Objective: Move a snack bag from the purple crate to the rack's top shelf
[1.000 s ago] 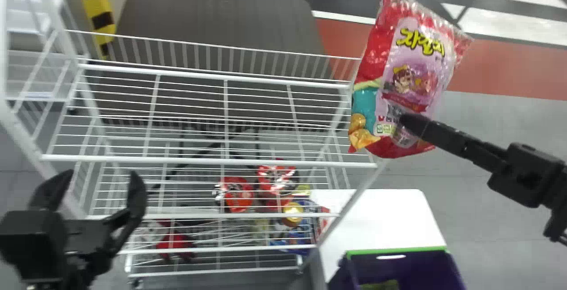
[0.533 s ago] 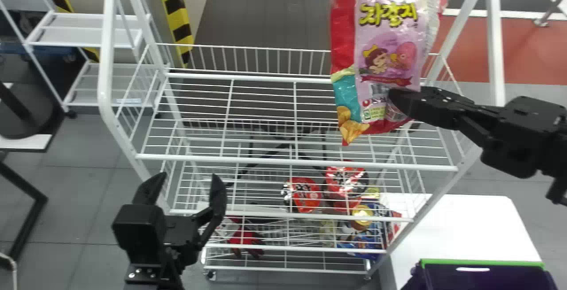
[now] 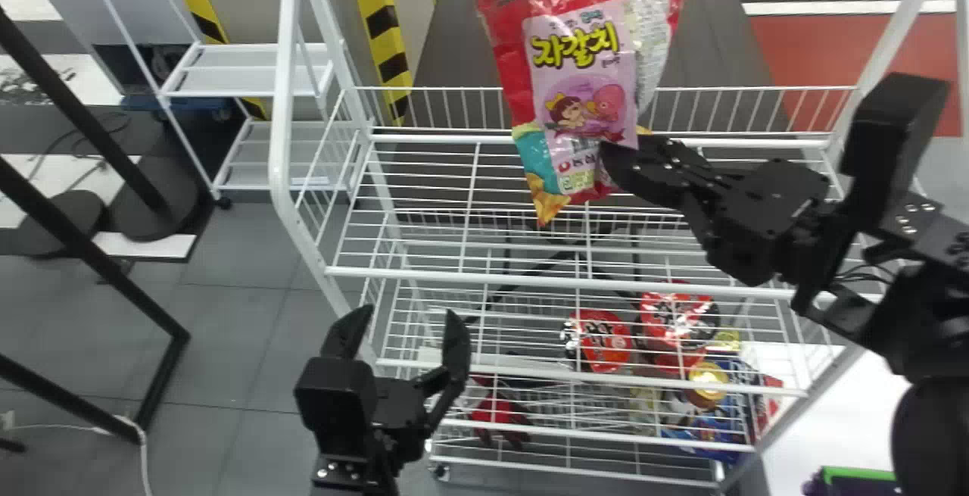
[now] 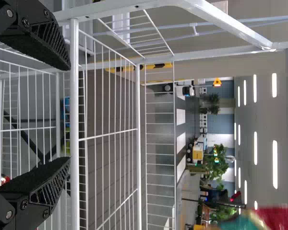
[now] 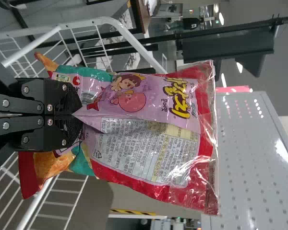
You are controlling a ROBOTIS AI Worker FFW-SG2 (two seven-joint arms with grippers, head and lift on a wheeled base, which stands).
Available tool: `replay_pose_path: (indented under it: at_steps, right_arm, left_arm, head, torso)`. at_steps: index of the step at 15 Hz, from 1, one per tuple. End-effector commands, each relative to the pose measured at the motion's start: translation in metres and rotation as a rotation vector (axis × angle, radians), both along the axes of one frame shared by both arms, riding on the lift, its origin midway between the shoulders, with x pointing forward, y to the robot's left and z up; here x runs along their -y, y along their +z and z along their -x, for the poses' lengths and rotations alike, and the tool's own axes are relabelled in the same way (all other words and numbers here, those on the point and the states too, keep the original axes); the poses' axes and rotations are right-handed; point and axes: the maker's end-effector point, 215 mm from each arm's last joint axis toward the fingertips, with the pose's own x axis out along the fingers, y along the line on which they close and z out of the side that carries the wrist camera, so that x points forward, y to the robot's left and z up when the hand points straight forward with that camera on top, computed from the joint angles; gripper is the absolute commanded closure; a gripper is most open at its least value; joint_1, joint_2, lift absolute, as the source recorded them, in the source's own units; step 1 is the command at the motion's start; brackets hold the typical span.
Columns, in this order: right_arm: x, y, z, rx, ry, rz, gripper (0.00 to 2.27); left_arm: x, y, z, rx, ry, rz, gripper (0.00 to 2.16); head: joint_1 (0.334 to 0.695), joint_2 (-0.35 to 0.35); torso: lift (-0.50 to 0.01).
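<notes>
Red-and-pink plastic snack bag (image 3: pixel 579 64) upright above rack's top shelf (image 3: pixel 484 279), pinched near lower end by right gripper (image 5: pixel 79 115); left gripper (image 3: pixel 409 318) spread wide. Probably light, soft, slippery, contents brittle: gathered wrapper safest hold, squeeze gentle.

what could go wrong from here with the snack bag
The right gripper pinches the snack bag near its lower end, so the tall part above could flop over or twist when it is set down. The bag's lower corner might snag on the wires of the top shelf. The left gripper, open by the rack's front, could knock the frame if that arm moves.
</notes>
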Motion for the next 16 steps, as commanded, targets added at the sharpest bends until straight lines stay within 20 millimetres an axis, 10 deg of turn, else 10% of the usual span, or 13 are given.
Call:
replay_pose_path:
  at_steps: [1,8,16]
  right_arm:
    - [-0.037,-0.004,-0.010,0.050,0.026,-0.042,2.26]
    - [-0.076,-0.040,-0.057,0.085,0.011,-0.111,2.26]
    - [-0.053,-0.097,-0.091,0.054,-0.054,-0.184,2.26]
  left_arm:
    - [-0.001,-0.001,0.004,0.001,0.000,0.000,0.16]
    - [-0.008,-0.006,0.008,0.011,0.004,0.005,0.16]
    - [-0.020,-0.007,0.012,0.066,0.024,0.035,0.16]
  head:
    - [0.695,0.181]
    - [0.695,0.261]
    - [0.695,0.255]
  torso:
    - [0.000]
    - [0.000]
    - [0.000]
